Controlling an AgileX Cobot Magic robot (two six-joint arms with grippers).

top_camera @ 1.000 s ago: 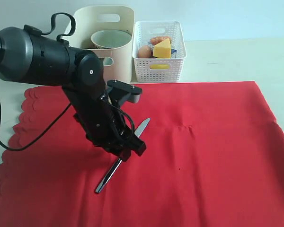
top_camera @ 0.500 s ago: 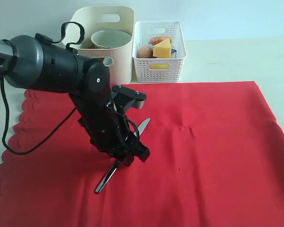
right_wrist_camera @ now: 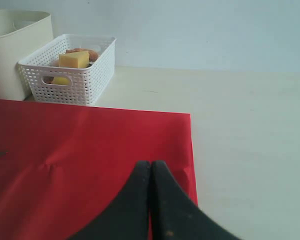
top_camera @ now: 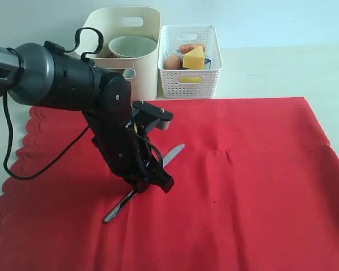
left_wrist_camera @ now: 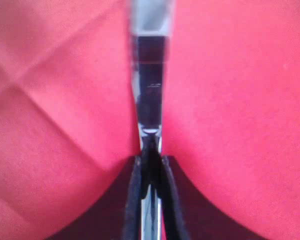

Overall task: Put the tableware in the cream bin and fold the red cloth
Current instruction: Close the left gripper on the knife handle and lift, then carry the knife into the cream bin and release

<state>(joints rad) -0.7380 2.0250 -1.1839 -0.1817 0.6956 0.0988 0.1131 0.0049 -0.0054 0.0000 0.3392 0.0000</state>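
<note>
Since a second ago the left jaws have narrowed onto the metal table knife (top_camera: 175, 151), which has swung a little on the red cloth (top_camera: 254, 186). The left wrist view shows them pinched on its handle; whether it has left the cloth I cannot tell. The right jaws are pressed together on nothing, near the cloth's corner. A pale bowl (top_camera: 133, 46) sits in the cream bin (top_camera: 148, 68); what else lies inside is hidden. By my judgement, the knife has yet to go to the bin, and the cloth, spread flat on the tabletop (top_camera: 282, 68), is not yet folded.
</note>
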